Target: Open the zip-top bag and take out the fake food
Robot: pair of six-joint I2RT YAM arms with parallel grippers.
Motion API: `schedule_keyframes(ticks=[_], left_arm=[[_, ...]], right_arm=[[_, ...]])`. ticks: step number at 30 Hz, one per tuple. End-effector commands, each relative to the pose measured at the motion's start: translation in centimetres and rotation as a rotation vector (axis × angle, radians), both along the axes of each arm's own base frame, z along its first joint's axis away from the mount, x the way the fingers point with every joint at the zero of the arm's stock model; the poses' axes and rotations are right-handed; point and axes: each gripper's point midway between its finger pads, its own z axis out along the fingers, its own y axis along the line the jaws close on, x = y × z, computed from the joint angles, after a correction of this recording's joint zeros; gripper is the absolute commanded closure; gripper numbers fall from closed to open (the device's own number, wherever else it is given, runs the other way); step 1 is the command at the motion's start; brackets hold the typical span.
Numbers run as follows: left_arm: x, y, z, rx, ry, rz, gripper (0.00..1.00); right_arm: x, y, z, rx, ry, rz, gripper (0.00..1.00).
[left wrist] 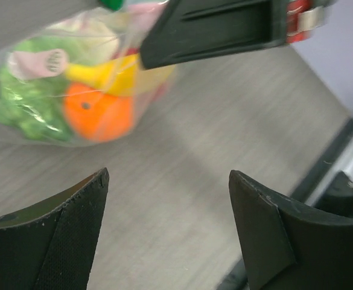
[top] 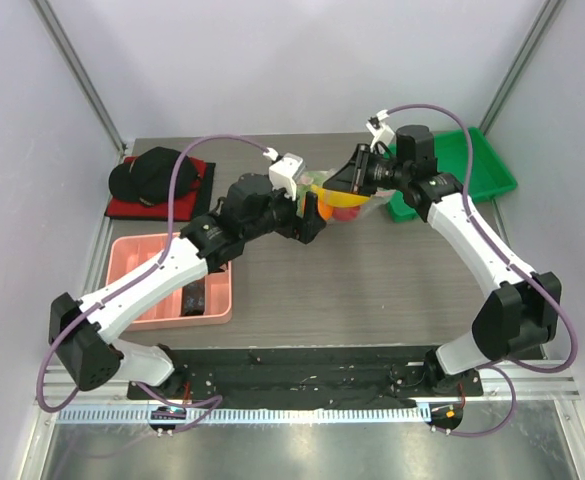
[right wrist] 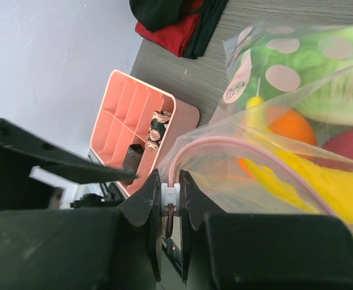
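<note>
The white-and-black left arm [top: 152,285] stretches diagonally from its base, forward and rightward, its black two-finger left gripper [left wrist: 167,175] spread wide and empty. The white-and-black right arm [top: 472,235] bends sharply and points leftward, its black right gripper [right wrist: 171,184] pinched on the small white slider [right wrist: 171,193] of the clear dotted zip-top bag [right wrist: 267,139]. The grippers face each other, near but apart.
</note>
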Motion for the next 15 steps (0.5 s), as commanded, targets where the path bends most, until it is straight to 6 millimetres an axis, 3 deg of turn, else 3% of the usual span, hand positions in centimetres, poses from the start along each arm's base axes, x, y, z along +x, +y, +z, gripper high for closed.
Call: schedule_keyframes(ticks=[1,5,6,8,9,11,13,15], left_arm=[[2.6,0.8,3.3,-0.046,-0.272,0.086,0.21],[3.8,0.2,1.8,0.059,-0.317,0.047,0.16],[4.3,0.1,2.5,0.084,-0.344,0.042,0.11],[4.9,-0.9,0.5,0.157,-0.328,-0.008,0.08],[5.4,-1.3,1.2,0.172,-0.353,-0.021,0.07],[6.2,-2.0,-0.3,0.212,-0.335,-0.042,0.06],[7.0,-2.3,-0.2,0.206,-0.332,-0.04,0.07],[7.4,-2.9,-0.9,0.18,-0.298,-0.08,0.16]], right_arm=[[-1.5,0.0,3.6,0.067,-0.005,-0.006,0.99],[-3.0,-0.4,3.6,0.059,-0.009,0.008,0.99],[-3.2,-0.6,3.8,0.054,-0.019,0.001,0.99],[-3.7,-0.8,4.0,0.048,-0.03,0.002,0.99],[-3.8,-0.8,4.0,0.048,-0.027,0.005,0.99],[-4.0,-0.9,4.1,0.053,-0.023,-0.001,0.99],[-4.2,-1.1,4.6,0.059,-0.031,-0.012,0.99],[-4.1,-1.3,4.8,0.065,-0.023,-0.04,0.99]])
